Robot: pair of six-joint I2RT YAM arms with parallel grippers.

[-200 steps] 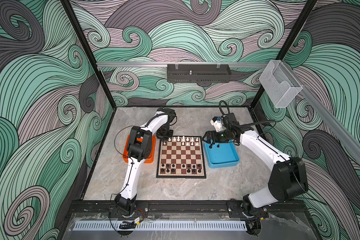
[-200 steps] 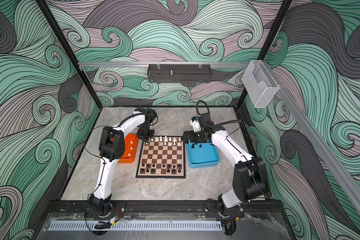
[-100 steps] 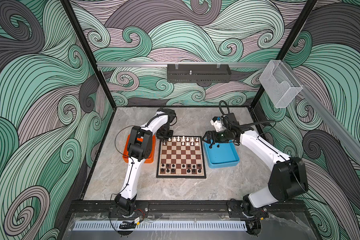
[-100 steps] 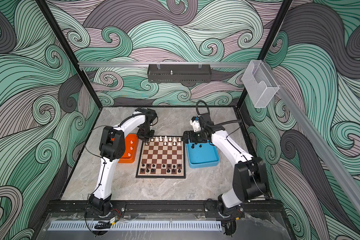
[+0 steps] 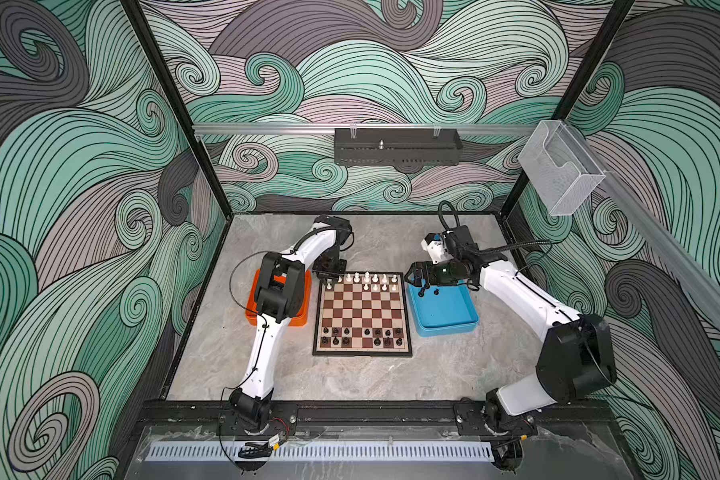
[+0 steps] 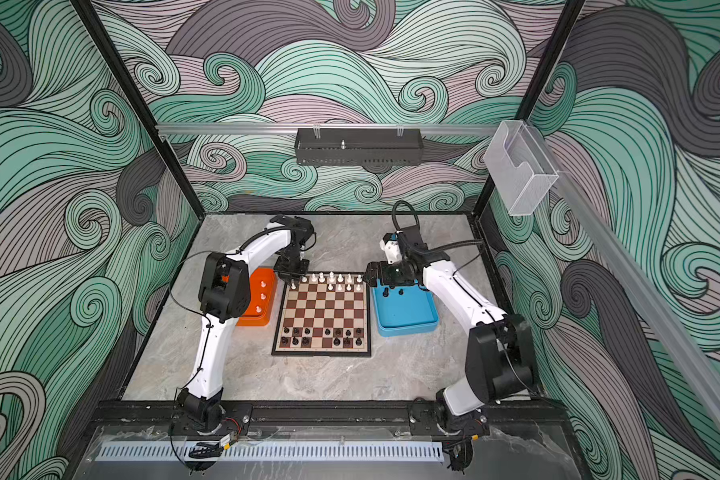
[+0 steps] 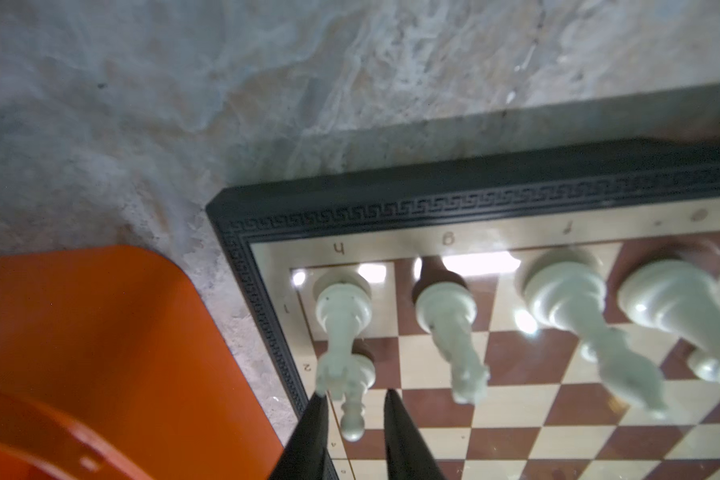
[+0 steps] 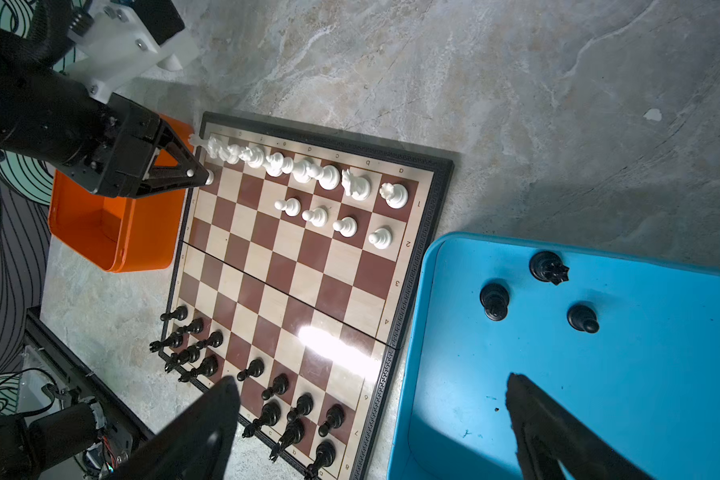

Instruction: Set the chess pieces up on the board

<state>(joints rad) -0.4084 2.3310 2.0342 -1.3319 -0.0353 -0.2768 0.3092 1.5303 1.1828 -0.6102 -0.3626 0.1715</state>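
Apparently the left end effector stood slightly parted around a small white plastic pawn, upright on the edge file of the brown-and-cream checked board. I'd have lifted straight up, clear of the white plastic rook behind.

Square board of brown and cream checks, cream margin, thin black frame: flat, lying between both grippers. Tiny white plastic chessmen stand upright along the edge by the left gripper. One white pawn stands between its parted fingers, gaps either side. Tiny black plastic chessmen line the opposite edge, with gaps. Three black pieces stand off-board, just ahead of the right gripper.
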